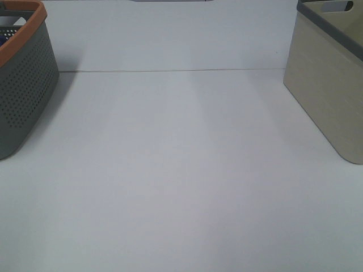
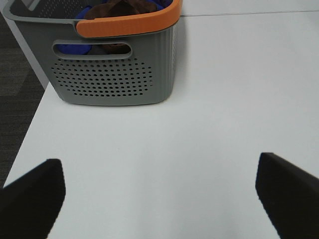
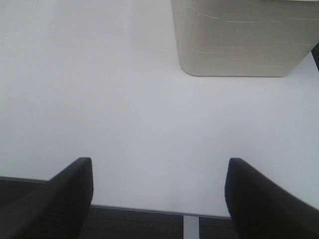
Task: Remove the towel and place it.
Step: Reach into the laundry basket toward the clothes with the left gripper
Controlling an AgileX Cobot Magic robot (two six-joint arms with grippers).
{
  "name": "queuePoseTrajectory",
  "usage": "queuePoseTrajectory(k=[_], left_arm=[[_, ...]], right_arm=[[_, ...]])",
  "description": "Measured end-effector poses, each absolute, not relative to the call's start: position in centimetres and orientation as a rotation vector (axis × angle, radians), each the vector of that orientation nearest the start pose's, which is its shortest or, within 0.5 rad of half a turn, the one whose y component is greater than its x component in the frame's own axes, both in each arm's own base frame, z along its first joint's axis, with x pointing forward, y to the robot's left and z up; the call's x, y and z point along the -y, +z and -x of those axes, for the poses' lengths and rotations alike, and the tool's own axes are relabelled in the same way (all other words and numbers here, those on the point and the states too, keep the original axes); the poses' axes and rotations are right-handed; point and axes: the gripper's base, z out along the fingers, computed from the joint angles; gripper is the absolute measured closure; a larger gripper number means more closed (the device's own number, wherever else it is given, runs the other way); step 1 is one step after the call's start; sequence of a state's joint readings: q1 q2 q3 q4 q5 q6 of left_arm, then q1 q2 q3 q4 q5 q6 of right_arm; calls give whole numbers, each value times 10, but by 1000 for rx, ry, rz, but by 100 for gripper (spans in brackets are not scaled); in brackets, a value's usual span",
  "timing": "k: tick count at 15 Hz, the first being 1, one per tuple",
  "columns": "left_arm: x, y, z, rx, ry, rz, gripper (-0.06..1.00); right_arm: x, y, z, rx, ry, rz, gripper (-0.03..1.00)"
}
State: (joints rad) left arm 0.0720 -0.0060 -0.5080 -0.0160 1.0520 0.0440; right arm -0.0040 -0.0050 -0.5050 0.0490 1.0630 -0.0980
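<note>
Towel [image 2: 122, 9] lies bunched in grey basket [image 2: 114, 84], beside blue items [image 2: 72, 49]. Left claw [image 2: 159, 179] wide open, empty; right claw [image 3: 159, 174] open too. Better: left claw go over orange rim [image 2: 129, 25], pinch towel only

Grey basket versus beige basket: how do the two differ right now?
The grey basket has a partly orange rim; the beige basket has a dark grey one. The grey basket's walls are perforated, the beige basket's solid. The grey basket holds the towel; the beige basket's inside is hidden. Both stand on the white table.
</note>
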Motion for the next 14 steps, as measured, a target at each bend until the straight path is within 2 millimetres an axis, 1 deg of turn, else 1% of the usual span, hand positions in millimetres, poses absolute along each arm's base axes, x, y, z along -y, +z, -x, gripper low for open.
queuePoseTrajectory(k=[14], left_arm=[[2, 280, 6, -2022, 54, 28, -5]], right_arm=[[-4, 279, 6, -2033, -6, 98, 32]])
